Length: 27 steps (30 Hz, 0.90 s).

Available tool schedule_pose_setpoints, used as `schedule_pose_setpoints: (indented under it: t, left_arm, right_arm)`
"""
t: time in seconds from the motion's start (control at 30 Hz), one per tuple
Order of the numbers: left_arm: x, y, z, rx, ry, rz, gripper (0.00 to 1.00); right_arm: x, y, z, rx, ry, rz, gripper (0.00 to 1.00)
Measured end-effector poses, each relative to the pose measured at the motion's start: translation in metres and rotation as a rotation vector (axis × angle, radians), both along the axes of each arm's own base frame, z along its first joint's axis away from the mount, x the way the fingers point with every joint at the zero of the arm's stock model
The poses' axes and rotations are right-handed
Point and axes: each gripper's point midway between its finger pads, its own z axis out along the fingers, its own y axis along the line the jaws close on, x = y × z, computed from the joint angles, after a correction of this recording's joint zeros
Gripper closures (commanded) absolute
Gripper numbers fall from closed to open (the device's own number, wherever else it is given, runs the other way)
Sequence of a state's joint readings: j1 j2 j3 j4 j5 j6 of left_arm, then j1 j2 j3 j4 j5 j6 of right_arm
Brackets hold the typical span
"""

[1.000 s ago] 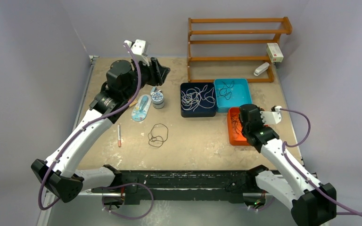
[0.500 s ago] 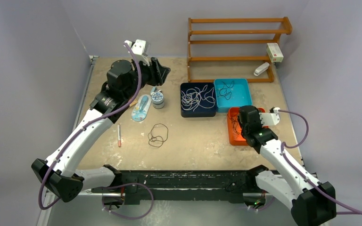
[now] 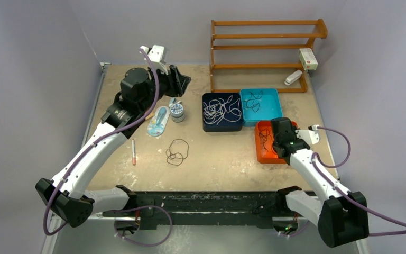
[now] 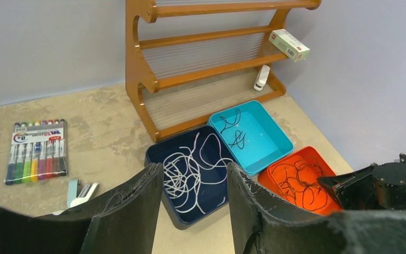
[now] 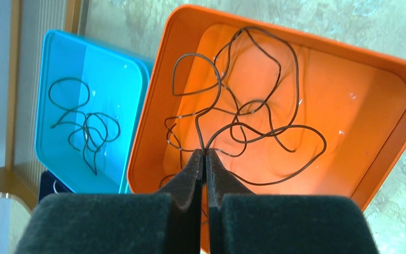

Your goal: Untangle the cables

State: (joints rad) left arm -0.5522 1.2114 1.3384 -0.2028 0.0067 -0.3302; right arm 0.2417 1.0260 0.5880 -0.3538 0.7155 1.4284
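Observation:
Dark cables (image 5: 254,114) lie tangled in the orange tray (image 5: 153,106). My right gripper (image 5: 205,153) hangs over that tray, shut on a strand of the dark tangle, which runs up from the fingertips. White cables (image 4: 187,172) curl in the navy tray (image 3: 222,128). Another dark cable (image 3: 252,99) sits in the teal tray (image 3: 267,114), and a loose dark loop (image 3: 177,152) lies on the bare table. My left gripper (image 4: 194,168) is held high at the back left, open, with nothing between its fingers.
A wooden rack (image 3: 264,47) stands at the back, with a white box (image 3: 307,58) and a small white item on it. A marker pack (image 4: 34,151), a small jar (image 3: 177,111), a blister pack (image 3: 158,120) and a pen (image 3: 134,152) lie on the left half.
My right arm has swung, and its wrist has shifted slightly right and nearer over the orange tray, still shut on the strand. The left arm has not moved.

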Motion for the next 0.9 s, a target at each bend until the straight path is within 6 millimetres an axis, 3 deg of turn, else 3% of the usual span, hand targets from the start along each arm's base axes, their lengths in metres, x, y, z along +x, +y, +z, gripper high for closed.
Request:
schedule_pose_setpoints:
  t: [0.27, 0.47, 0.6, 0.9]
  left_arm:
    - [0.0, 0.0, -0.005, 0.006, 0.01, 0.0, 0.53]
    - [0.0, 0.0, -0.005, 0.006, 0.01, 0.0, 0.53]
    - [0.0, 0.0, -0.006, 0.007, 0.011, 0.0, 0.53]
    - [0.001, 0.001, -0.008, 0.01, 0.015, 0.011, 0.53]
  right_arm:
    - [0.001, -0.02, -0.001, -0.018, -0.014, -0.053, 1.0]
    - [0.002, -0.024, 0.005, -0.034, -0.059, -0.04, 1.0]
    - [0.005, -0.022, -0.003, -0.031, -0.033, -0.03, 0.99]
    - [0.009, -0.012, -0.029, -0.006, 0.027, 0.026, 0.57]
